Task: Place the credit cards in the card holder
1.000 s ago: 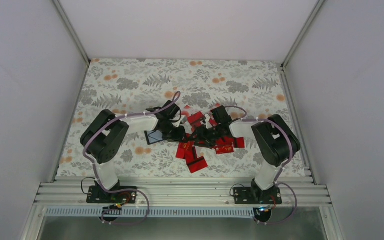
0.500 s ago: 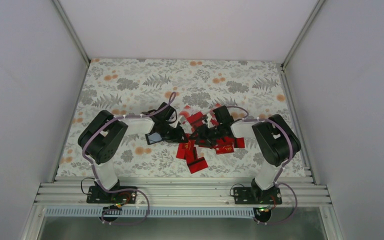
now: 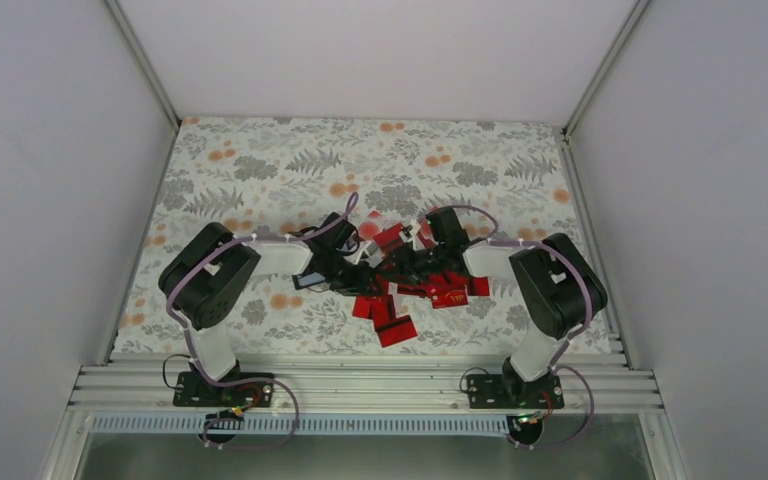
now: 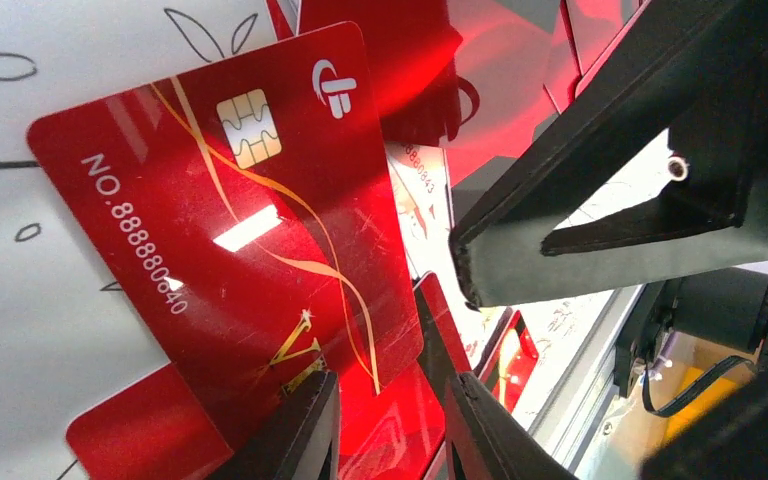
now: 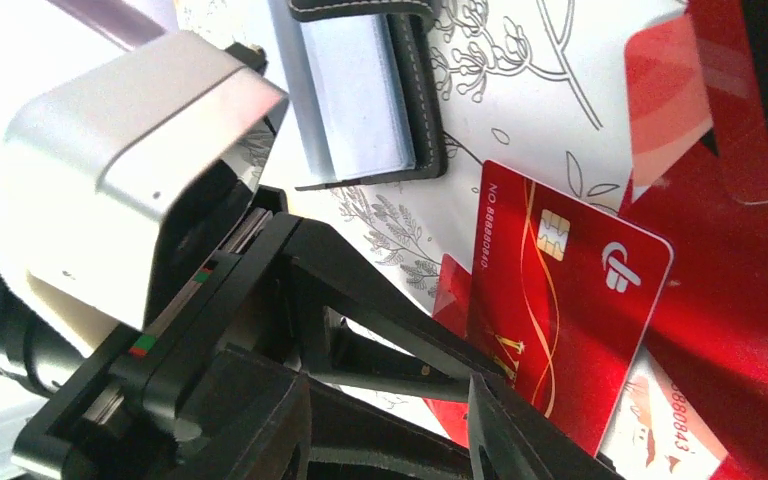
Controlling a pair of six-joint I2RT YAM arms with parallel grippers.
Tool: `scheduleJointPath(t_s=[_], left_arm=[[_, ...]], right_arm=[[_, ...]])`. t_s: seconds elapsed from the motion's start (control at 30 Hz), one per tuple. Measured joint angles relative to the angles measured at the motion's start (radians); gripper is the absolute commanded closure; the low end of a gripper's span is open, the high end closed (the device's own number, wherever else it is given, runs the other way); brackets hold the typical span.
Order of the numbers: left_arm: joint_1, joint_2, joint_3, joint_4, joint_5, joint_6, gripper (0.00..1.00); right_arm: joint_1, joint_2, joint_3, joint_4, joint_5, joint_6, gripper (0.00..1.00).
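The left gripper [image 3: 362, 278] has moved nearer the arm bases, to the edge of the red cards [image 3: 396, 328], closing on the right gripper [image 3: 398, 272], whose jaws have narrowed slightly. The wallet [image 3: 309, 281] stayed where it was.

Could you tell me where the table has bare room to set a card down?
Free: the table's far half; the near edge left of the credit cards. Crowded: the middle, where card holder, left gripper and right gripper meet them.
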Motion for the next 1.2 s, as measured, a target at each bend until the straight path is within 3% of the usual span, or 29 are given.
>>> scheduleJointPath(t_s=[0.43,0.8,1.2], left_arm=[[-0.002,-0.153,0.05,-0.135,-0.166,0.01,0.69],[-0.002,-0.101,0.073,-0.187,-0.298,0.028,0.66],[0.021,-0.023,0.035,-0.043,-0.201,0.0,0.66]], right_arm=[[0.005,-0.082,0.05,-0.258,0.154,-0.149,0.6],[0.038,0.029,0.074,-0.256,0.146,-0.15,0.6],[0.032,0.058,0.048,-0.152,0.077,-0.11,0.59]])
